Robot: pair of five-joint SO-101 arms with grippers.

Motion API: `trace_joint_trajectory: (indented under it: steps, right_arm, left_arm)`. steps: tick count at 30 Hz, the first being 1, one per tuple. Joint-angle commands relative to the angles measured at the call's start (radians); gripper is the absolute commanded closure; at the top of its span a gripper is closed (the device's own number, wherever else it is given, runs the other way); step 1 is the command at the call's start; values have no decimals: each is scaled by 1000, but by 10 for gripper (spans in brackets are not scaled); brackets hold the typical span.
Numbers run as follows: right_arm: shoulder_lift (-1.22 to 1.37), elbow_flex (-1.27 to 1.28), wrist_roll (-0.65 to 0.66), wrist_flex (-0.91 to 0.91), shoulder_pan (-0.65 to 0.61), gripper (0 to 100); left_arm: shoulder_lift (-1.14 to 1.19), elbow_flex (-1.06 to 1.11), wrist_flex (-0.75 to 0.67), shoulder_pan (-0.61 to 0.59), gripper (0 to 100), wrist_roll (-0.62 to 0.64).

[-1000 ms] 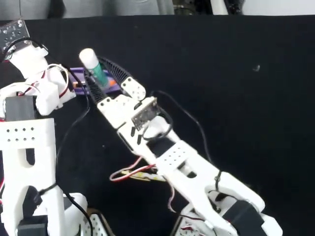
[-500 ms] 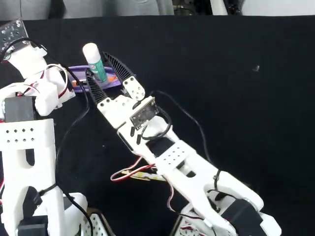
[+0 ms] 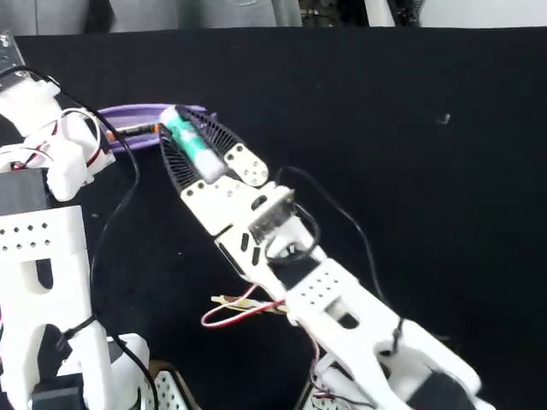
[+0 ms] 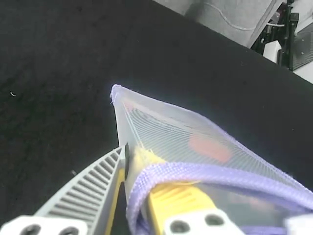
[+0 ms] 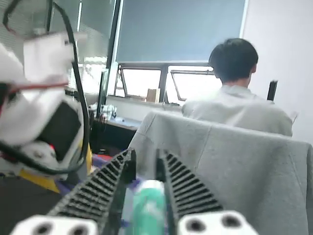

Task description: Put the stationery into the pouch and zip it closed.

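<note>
Evidently the left gripper point(image 4: 131, 169) pinches the pouch point(image 4: 195, 137) rim so the right gripper point(image 5: 145, 159), clamped on the glue stick point(image 3: 192, 147), can insert it.

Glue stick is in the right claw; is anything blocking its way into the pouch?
Nothing visible does. The glue stick in the right claw lies close by the pouch and its purple rim, with no object between them. The left claw grips the pouch, off to one side of the stick.
</note>
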Motion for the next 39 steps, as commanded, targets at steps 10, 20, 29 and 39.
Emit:
trace_joint_trajectory:
  steps: [10,20,29,39]
  right_arm:
    - [-56,-179,11,354,-31,969]
    - [-225,-325,2,740,61,866]
    - [-255,-403,-2,1198,63,868]
    - [31,-320,-69,1206,61,864]
  left_arm:
    - [-6,-15,-23,-5,970,9]
    - [-5,5,-80,-102,970,3]
    - [-5,91,-264,-248,970,3]
    - [-5,90,-307,-361,970,3]
